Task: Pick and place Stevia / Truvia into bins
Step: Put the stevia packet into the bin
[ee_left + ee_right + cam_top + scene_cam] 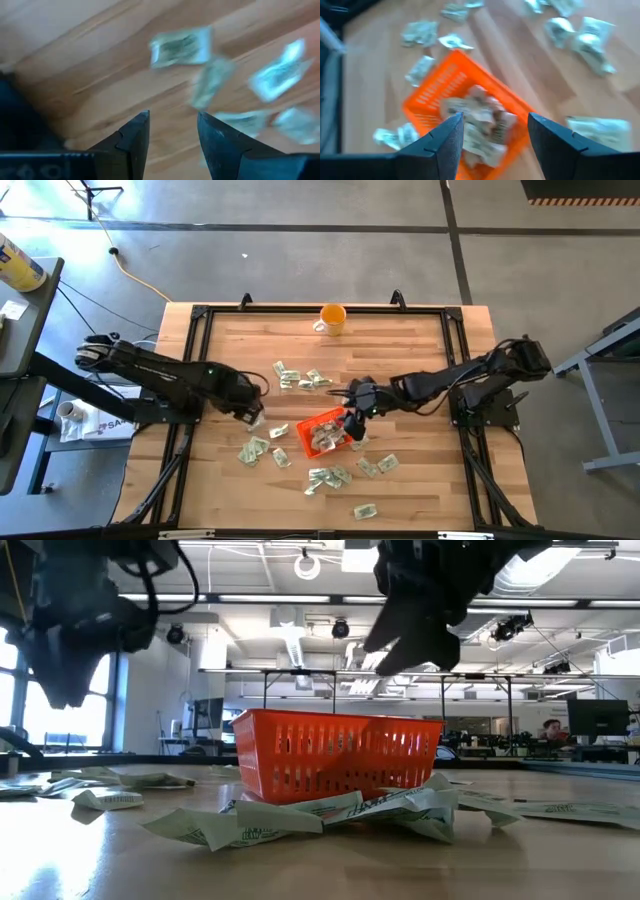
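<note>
Light wood plank surface (420,350) inside a black frame. Scattered all over the middle and near half: pale green sachets (329,477), with an orange tray (322,421) sitting among them, a few packets tucked against its base. Orange mug (332,318) parked alone by the far edge, well apart from the rest.

Grey concrete floor (300,255) crossed by dark seams surrounds the wooden table (400,340), a yellow cable (135,275) trailing beyond the left gripper (250,416), with bright windows (60,715), ceiling lights (307,565) and monitors (596,720) behind.
</note>
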